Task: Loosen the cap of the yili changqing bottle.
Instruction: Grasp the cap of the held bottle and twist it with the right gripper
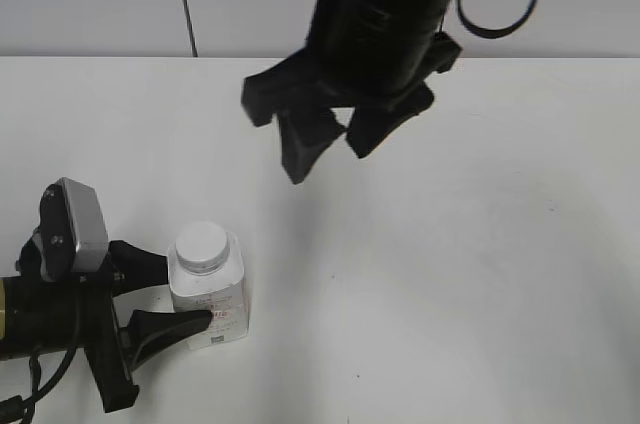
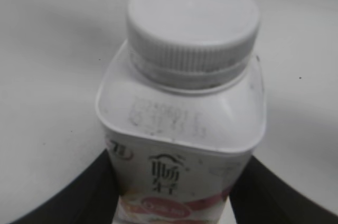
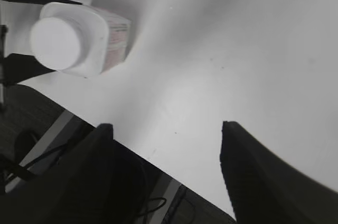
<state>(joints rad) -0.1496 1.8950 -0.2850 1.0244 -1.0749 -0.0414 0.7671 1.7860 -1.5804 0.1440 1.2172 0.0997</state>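
While the left tool [image 1: 170, 296] clamps the bottle [image 1: 210, 299] upright on the surface [image 1: 450, 274], we'd take the ribbed cap [image 1: 201, 243] (light, thin-walled plastic, squeezable) by its rim; right tool [image 1: 330, 139] hangs apart, empty.

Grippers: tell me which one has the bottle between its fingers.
The left gripper: its fingers flank the bottle. The right gripper hangs open above the table, empty.

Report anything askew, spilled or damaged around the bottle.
Nothing stands out. The yili changqing bottle stands upright between the left claw fingers, its cap seated level on the neck, and no liquid shows on the table.
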